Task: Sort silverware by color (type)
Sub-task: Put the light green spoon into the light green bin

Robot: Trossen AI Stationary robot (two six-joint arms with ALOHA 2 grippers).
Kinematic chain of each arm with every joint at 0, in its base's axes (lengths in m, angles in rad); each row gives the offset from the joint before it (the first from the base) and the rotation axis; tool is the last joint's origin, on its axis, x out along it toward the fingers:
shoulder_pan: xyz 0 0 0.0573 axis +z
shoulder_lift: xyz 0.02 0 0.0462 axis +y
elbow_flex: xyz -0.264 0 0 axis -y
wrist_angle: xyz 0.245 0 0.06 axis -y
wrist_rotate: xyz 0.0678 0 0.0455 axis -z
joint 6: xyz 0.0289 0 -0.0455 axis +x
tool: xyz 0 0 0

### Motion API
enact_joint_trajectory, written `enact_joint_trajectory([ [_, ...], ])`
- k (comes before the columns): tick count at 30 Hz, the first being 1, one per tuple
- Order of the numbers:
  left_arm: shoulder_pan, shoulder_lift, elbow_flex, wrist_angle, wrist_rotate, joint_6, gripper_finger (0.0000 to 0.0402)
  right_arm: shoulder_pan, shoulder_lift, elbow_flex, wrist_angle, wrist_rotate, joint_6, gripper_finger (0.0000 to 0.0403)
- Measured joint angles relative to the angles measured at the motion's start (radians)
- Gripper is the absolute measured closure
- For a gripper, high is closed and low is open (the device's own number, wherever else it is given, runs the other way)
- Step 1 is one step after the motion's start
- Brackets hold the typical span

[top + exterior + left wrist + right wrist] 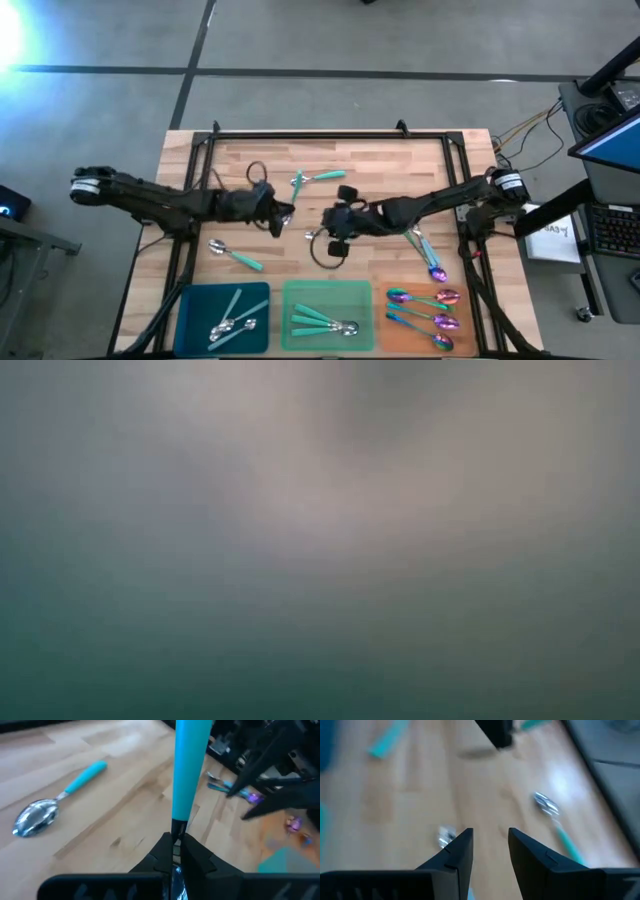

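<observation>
Silverware (420, 308) mostly sorted into trays (328, 294), several loose on table (400, 165); left gripper (175, 847) jaws clamping blue-handled spoon (189, 765), right gripper (490, 842) jaws narrowly parted, empty.

wooden table (300, 160), 3 trays (222, 315), loose spoons (235, 255)

Spoons with silver bowls and pale blue handles (232, 318) lie bunched at the lower left of the high view. Teal-handled spoons (325, 321) lie side by side at lower centre. Iridescent purple spoons (425, 308) lie stacked in a row at lower right. One teal spoon (234, 255) lies loose left of centre, one lies near upper centre, and two more spoons (427, 256) lie crossed at right. A blue-handled spoon (184, 780) is clamped in the left hand (173, 851).
</observation>
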Motion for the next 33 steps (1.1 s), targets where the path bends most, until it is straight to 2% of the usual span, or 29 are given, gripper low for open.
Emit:
enact_joint_trajectory([
  [3,-0.095,0.003,-0.044,0.096,-0.138,-0.009,0.04,-0.039,0.0,-0.041,0.166,-0.159,-0.018,0.0289],
  [6,-0.172,0.025,-0.075,0.201,-0.241,-0.031,0.04,-0.067,0.0,-0.078,0.32,-0.243,-0.013,0.0289],
  [12,-0.261,0.089,-0.075,0.265,-0.387,-0.025,0.04,-0.092,0.0,-0.144,0.542,-0.247,-0.019,0.0289],
  [17,-0.269,0.191,-0.035,0.295,-0.414,-0.034,0.04,-0.108,0.0,-0.179,0.669,-0.248,0.017,0.0289],
  [25,-0.271,0.334,0.075,0.301,-0.508,-0.027,0.04,-0.122,0.0,-0.181,0.681,-0.238,0.074,0.0289],
  [33,-0.273,0.391,0.135,0.3,-0.547,-0.021,0.04,-0.125,0.0,-0.178,0.686,-0.238,0.069,0.0292],
])
